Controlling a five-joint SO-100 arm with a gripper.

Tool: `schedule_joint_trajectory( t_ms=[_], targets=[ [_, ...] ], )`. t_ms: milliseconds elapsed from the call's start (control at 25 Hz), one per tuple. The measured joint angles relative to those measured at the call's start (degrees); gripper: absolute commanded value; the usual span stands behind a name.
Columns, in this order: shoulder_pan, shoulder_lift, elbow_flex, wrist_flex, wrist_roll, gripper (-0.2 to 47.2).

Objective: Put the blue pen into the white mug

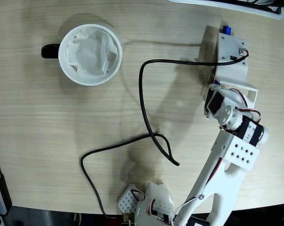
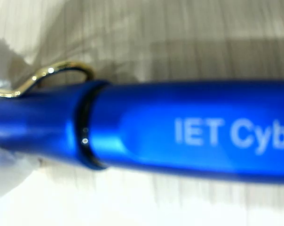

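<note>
The blue pen (image 2: 179, 132) fills the wrist view from edge to edge, lying across the frame very close to the lens, slightly blurred; white lettering reading "IET Cyb" is seen on its barrel, a dark ring is seen left of centre, and a shiny metal clip (image 2: 52, 77) arches up at the upper left. Pale wood grain is seen above and below it. In the fixed view only a small blue tip (image 1: 226, 30) is visible, poking out past the upper end of the gripper (image 1: 230, 52) at the upper right of the frame. The fingers are hidden under the white wrist plate, so whether they are apart, together or clamped on the pen cannot be told. The white mug (image 1: 90, 54) stands at the upper left of the fixed view, well apart from the gripper, with crumpled white paper (image 1: 91, 51) inside it and its black handle (image 1: 50, 50) pointing left. A black cable (image 1: 144, 103) is looped over the wooden table (image 1: 38, 132) between mug and arm. The white arm (image 1: 226, 160) rises from the lower edge toward the upper right.
</note>
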Motion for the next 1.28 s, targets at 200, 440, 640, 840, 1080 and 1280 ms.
schedule_joint_trajectory(
  t_ms=[200,440,640,840,1080,1280],
  targets=[
    [-0.88,2.90,0.00,4.92,2.55,0.1],
    [-2.37,6.24,0.00,12.39,10.90,0.1],
    [-6.59,9.76,0.00,17.40,21.71,0.1],
    [-11.51,13.97,0.00,17.84,37.00,0.1],
    [-16.70,19.07,0.00,20.74,50.45,0.1],
    [-19.16,22.41,-2.55,23.47,57.22,0.1]
  ],
)
